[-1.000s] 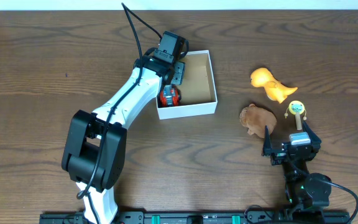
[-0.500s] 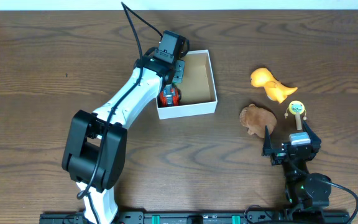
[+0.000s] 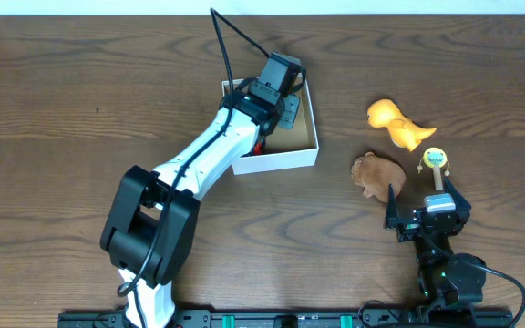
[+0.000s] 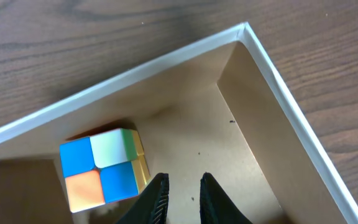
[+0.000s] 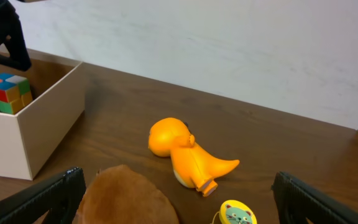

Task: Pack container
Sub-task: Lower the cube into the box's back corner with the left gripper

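While left gripper [image 4: 180, 198] is hovering barely open, empty, beside cube [image 4: 103, 169] in container [image 4: 282, 93], it's risking snagging and dragging it across bench [image 3: 62, 137]; right gripper [image 5: 179, 190] waiting wide open, empty.

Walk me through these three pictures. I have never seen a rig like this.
These are two robot arms at a wooden table, each ending in a two-finger gripper. One picture looks down from above; the other two come from cameras on the wrists. The left gripper hangs over the inside of the white box, fingers a little apart, holding nothing. A coloured cube lies in the box beside it. The right gripper sits wide open and empty near the table's front edge. Ahead of it lie an orange dinosaur, a brown furry toy and a small yellow toy.
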